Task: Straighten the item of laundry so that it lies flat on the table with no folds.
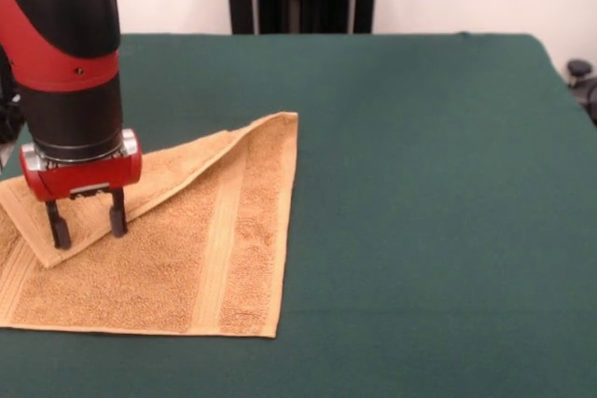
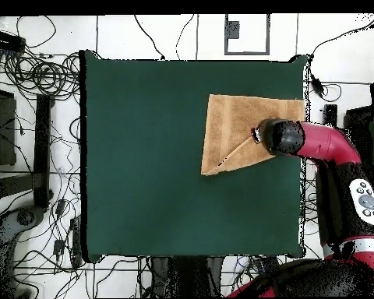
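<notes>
The towel [image 1: 177,249] lies near one edge of the tabletop [image 1: 420,184], mostly spread out, but one corner is folded diagonally over the rest, making a triangular flap whose crease runs from the towel's far corner toward the tool. In the overhead view the towel [image 2: 233,124] sits close to the tabletop [image 2: 143,156] side where the arm reaches in, with the folded flap along its lower edge.

The tool [image 1: 88,225] stands right over the flap's pointed tip, its two dark fingers [image 1: 118,216] parted with a clear gap between them and pointing straight down. They appear to reach the cloth, yet nothing is pinched between them; whether they actually press on the terry cannot be told.

The step in hand looks like taking hold of the folded corner. To do it well, the fingers should straddle the very tip of the flap and catch only the top layer, since gripping both layers would drag the whole towel instead of opening the fold. Once closed, the corner is best lifted only slightly and carried back over the crease, square to it, until the flap lies open beside the rest of the towel. Pulling too far risks sliding the towel toward the tabletop's edge.
</notes>
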